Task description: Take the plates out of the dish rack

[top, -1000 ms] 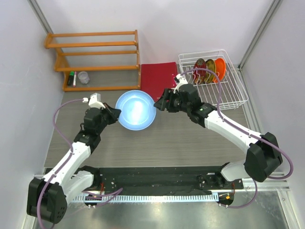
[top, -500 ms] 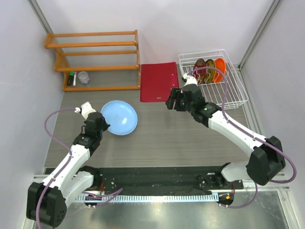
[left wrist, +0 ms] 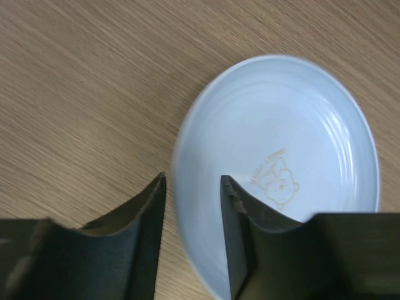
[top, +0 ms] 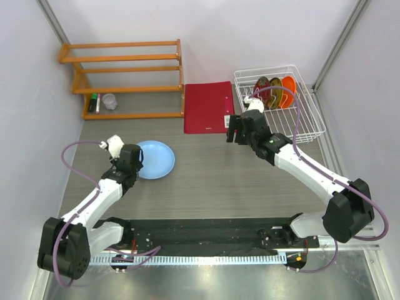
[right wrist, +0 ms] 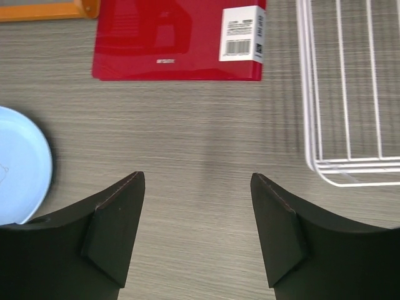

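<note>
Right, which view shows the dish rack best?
Top external: the whole dish rack shows, three plates standing in it. Right wrist catches only one corner; left wrist shows none of it.

One plate [top: 154,159] lies on the table [top: 237,181] left; three stand in the dish rack [top: 306,119] far right

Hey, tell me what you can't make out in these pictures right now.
Patterns on the three rack plates: top view, too small, standing close together.
Blue plate: left wrist view, near rim hidden by the right pincer, left rim blurred.
Rack: right wrist view, cut off by the right edge, its plates out of frame.
Shelf items: top view, too small to identify.
</note>
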{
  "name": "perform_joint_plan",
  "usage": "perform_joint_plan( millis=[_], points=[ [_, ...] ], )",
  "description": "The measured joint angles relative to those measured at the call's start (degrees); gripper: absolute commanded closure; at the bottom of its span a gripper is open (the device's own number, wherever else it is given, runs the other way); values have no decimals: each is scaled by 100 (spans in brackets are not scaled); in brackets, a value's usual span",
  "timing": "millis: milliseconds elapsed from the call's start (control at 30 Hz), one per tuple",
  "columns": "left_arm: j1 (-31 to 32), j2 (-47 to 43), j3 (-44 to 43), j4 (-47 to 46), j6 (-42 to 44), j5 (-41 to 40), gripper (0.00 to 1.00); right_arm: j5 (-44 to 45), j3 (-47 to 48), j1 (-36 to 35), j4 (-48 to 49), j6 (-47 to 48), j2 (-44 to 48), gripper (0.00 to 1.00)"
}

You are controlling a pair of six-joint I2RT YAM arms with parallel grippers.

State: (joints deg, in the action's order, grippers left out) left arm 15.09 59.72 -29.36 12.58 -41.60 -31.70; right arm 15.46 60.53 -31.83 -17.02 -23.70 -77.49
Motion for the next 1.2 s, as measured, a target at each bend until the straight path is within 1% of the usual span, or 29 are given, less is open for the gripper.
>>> perform_joint_plan(
  millis=[133, 267, 333, 367, 433, 467, 500, 533, 567, 633, 767, 867, 967, 1033, 1133, 1200],
  points=[
    [0, 146, -50, 164, 2, -85, 44, 254, 0, 81, -90, 122, 0, 19],
    [0, 164, -50, 251, 2, -111, 42, 391, 0, 236, -153, 236, 0, 19],
    [0, 164, -59, 284, 2, -109, 39, 428, 0, 363, -155, 269, 0, 18],
    [0, 164, -68, 302, 4, -107, 34, 446, 0, 404, -157, 282, 0, 13],
    [0, 151, -105, 337, 28, -81, 29, 481, 11, 535, -170, 302, 0, 10],
    [0, 136, -142, 372, 44, -46, 22, 505, 26, 605, -184, 315, -2, 7],
    [0, 103, -192, 387, 57, 15, 20, 546, 70, 691, -210, 330, -15, 6],
    [0, 72, -232, 400, 85, 55, 18, 581, 109, 734, -216, 341, -33, 1],
    [0, 31, -286, 407, 118, 136, 13, 649, 175, 789, -223, 369, -61, 1],
    [0, -48, -415, 404, 186, 293, 11, 780, 352, 890, -238, 426, -136, 0],
    [0, -175, -667, 326, 321, 765, 8, 953, 800, 1023, -232, 619, -396, 0],
    [0, -219, -741, 166, 450, 1233, 1, 1108, 1104, 1108, -229, 782, -664, 0],
    [0, -225, -772, -79, 577, 1829, 1, 1296, 1443, 1217, -212, 927, -1045, 0],
    [0, -214, -811, -291, 660, 2363, 1, 1427, 1812, 1340, -168, 1097, -1432, 0],
    [0, -120, -975, -549, 763, 3119, 0, 1604, 2413, 1508, -107, 1384, -2052, 0],
    [0, -17, -1106, -756, 769, 3565, 0, 1661, 2975, 1620, -170, 1598, -2538, 2]
  ],
)
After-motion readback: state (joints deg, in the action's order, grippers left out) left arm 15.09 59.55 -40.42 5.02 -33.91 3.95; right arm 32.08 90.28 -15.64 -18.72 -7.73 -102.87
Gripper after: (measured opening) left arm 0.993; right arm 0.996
